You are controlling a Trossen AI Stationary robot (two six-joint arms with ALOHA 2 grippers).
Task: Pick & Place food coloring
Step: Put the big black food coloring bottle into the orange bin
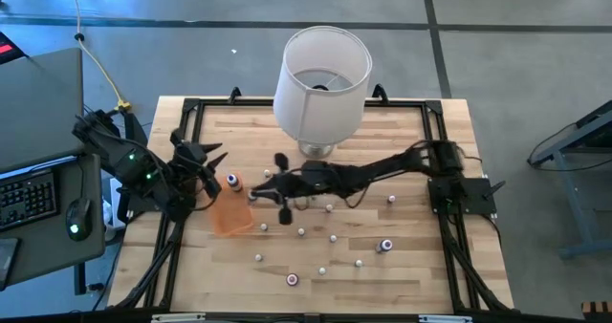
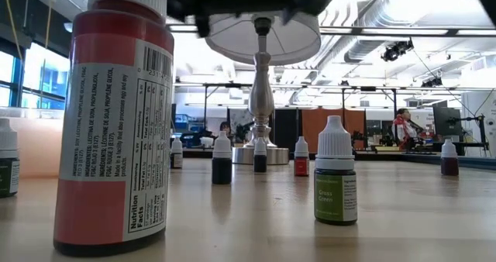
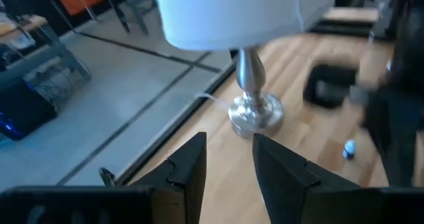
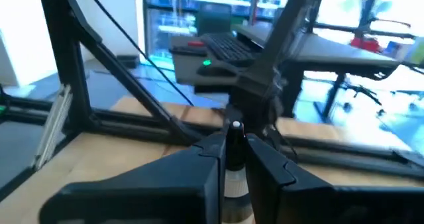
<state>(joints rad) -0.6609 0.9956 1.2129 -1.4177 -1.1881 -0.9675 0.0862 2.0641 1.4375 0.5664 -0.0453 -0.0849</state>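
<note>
Left gripper (image 3: 228, 159): two dark fingers (image 3: 185, 168) parted, nothing between them, above the wooden table (image 3: 311, 71). Ahead: lamp with white lampshade (image 3: 225, 12) on a silver stem and round base (image 3: 255, 111). One tiny blue-topped bottle (image 3: 348, 148) stands on the wood beside the base. A blurred dark arm (image 3: 391, 118) beyond it. Grey floor (image 3: 112, 78) past the table edge.

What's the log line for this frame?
right tool: shut on small bottle | left tool: open, empty, near lamp | orange tray: one bottle visible inside
</note>
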